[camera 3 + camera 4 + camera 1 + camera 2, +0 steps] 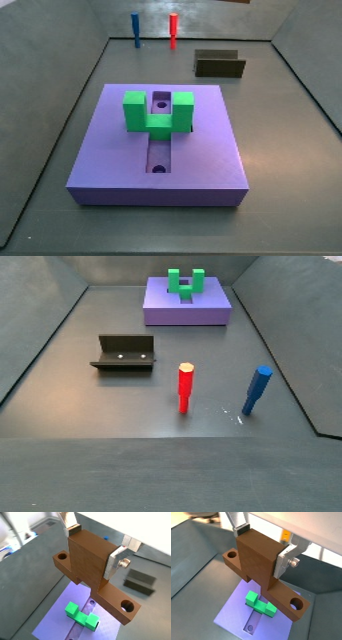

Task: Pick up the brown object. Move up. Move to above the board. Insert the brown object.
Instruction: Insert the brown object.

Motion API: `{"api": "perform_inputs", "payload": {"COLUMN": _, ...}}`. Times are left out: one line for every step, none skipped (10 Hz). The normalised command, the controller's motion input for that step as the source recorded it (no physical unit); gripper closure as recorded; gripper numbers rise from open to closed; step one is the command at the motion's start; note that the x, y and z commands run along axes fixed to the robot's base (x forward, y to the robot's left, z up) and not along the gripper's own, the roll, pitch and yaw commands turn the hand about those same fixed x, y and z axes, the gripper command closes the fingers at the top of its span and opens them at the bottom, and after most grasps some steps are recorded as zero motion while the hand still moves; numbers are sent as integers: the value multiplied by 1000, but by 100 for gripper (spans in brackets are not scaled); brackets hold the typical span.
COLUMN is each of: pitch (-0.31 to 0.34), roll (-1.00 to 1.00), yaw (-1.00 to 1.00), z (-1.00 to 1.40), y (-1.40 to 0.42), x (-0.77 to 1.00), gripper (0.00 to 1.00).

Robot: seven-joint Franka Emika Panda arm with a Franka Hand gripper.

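Note:
In both wrist views my gripper (95, 548) (263, 547) is shut on the upright block of the brown object (90, 564) (258, 558), whose flat bar with round holes spreads below it. I hold it in the air above the lavender board (57, 624) (234, 614). The green U-shaped block (81, 615) (260, 604) and the slot (79, 633) (252, 623) show beneath the bar. Both side views show the board (120, 140) (187, 306) with the green block (156, 112) (186, 283) on top. The gripper is out of both side views, and only an edge of the brown object shows at the top of one.
The dark fixture (139, 581) (219, 64) (124, 353) stands on the grey floor apart from the board. A red peg (173, 29) (186, 388) and a blue peg (135, 29) (257, 390) stand upright beyond it. Sloped grey walls bound the floor.

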Motion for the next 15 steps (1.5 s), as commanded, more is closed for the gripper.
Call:
{"api": "perform_inputs", "payload": {"pitch": -16, "roll": 0, "yaw": -1000, "z": 0, "y": -117, "x": 0, "gripper": 100}}
{"api": "perform_inputs", "payload": {"pitch": -10, "roll": 0, "yaw": -1000, "z": 0, "y": -97, "x": 0, "gripper": 100}}
{"api": "perform_inputs", "payload": {"pitch": -11, "roll": 0, "yaw": -1000, "z": 0, "y": -94, "x": 0, "gripper": 100}}
{"api": "perform_inputs", "payload": {"pitch": -14, "roll": 0, "yaw": -1000, "z": 0, "y": -100, "x": 0, "gripper": 100}}
{"api": "perform_inputs", "payload": {"pitch": -11, "roll": 0, "yaw": -1000, "z": 0, "y": -106, "x": 0, "gripper": 100}}
{"api": "perform_inputs", "payload": {"pitch": 0, "roll": 0, "yaw": -1000, "z": 0, "y": -117, "x": 0, "gripper": 100}}
{"api": "perform_inputs", "payload": {"pitch": 0, "roll": 0, "yaw": -1000, "z": 0, "y": -117, "x": 0, "gripper": 100}}
{"api": "perform_inputs", "payload": {"pitch": 0, "roll": 17, "yaw": -1000, "z": -34, "y": -109, "x": 0, "gripper": 100}}
{"api": "perform_inputs", "payload": {"pitch": 0, "roll": 21, "yaw": -1000, "z": -40, "y": -94, "x": 0, "gripper": 100}}
{"api": "perform_inputs", "payload": {"pitch": 10, "roll": 0, "yaw": -1000, "z": -26, "y": -63, "x": 0, "gripper": 100}}
{"api": "perform_inputs", "payload": {"pitch": 37, "roll": -14, "yaw": -831, "z": -34, "y": 0, "x": 120, "gripper": 100}}
{"api": "perform_inputs", "payload": {"pitch": 49, "roll": -20, "yaw": -866, "z": -83, "y": 0, "x": 57, "gripper": 100}}
{"api": "perform_inputs", "payload": {"pitch": 54, "roll": -11, "yaw": -889, "z": -80, "y": 0, "x": 60, "gripper": 100}}
{"api": "perform_inputs", "payload": {"pitch": 53, "roll": 0, "yaw": -897, "z": -80, "y": 0, "x": 40, "gripper": 100}}
{"api": "perform_inputs", "payload": {"pitch": 54, "roll": 0, "yaw": -889, "z": -77, "y": 0, "x": 34, "gripper": 100}}
